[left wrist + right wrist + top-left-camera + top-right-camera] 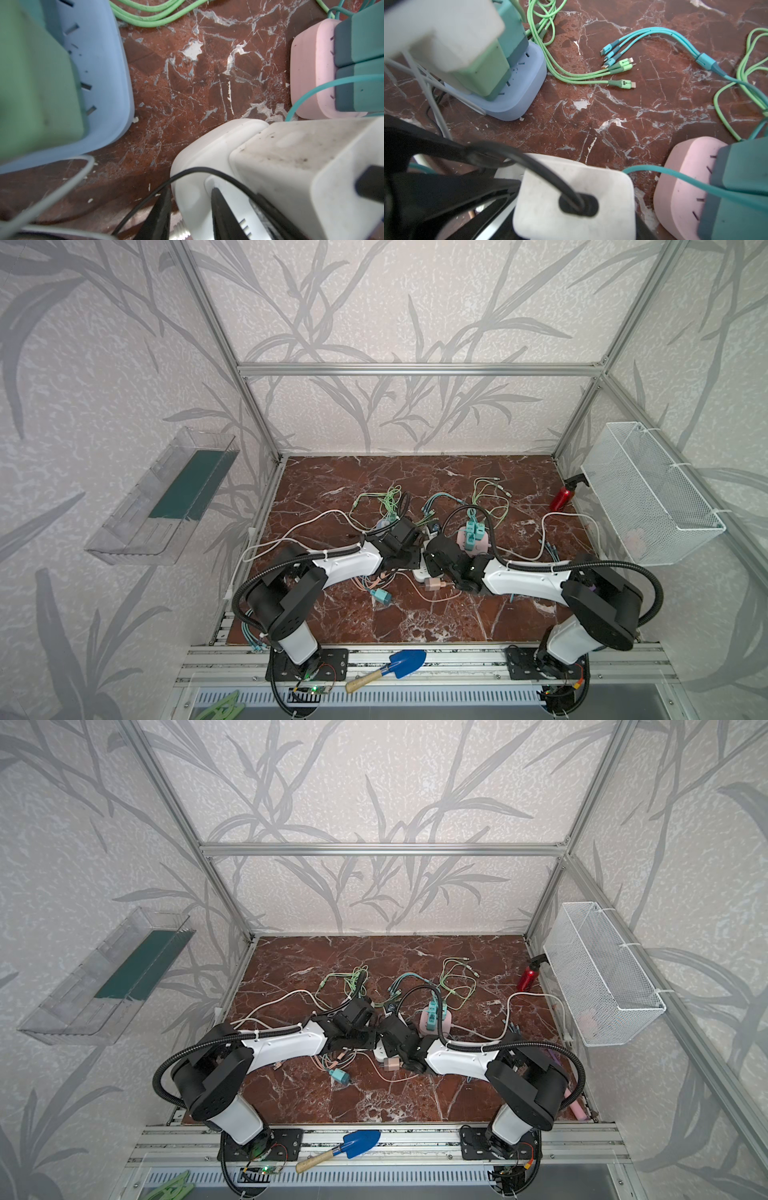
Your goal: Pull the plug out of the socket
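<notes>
Arms: two, their wrists meeting over the middle of the marble table [415,626].
Sockets: three blocks on the table, a blue socket [525,87], a pink socket [683,187] and a white socket [207,145] between them, none touching another.
Task plug: one white plug [546,199] with a black cable, standing on the white socket near the table's middle. I can't see whether its prongs are in.
Right gripper [575,209]: clamped on the white plug, one black finger on each side.
Left gripper [190,195]: its two black fingers pinch the edge of the white socket.
Plugs on blue socket: two that I can count, one green plug [483,68] and one teal behind it.
Plugs on pink socket: three teal plugs [361,37], two side by side and one in front.
Loose plugs: two, a teal one [381,597] and a pale pink one [433,584], lying in front of the arms.
Cable ends: three green tips [623,84] and three teal tips [609,48] lie near each other.
Other items: one red bottle [561,497], one wire basket [648,493], one blue trowel [405,662].
</notes>
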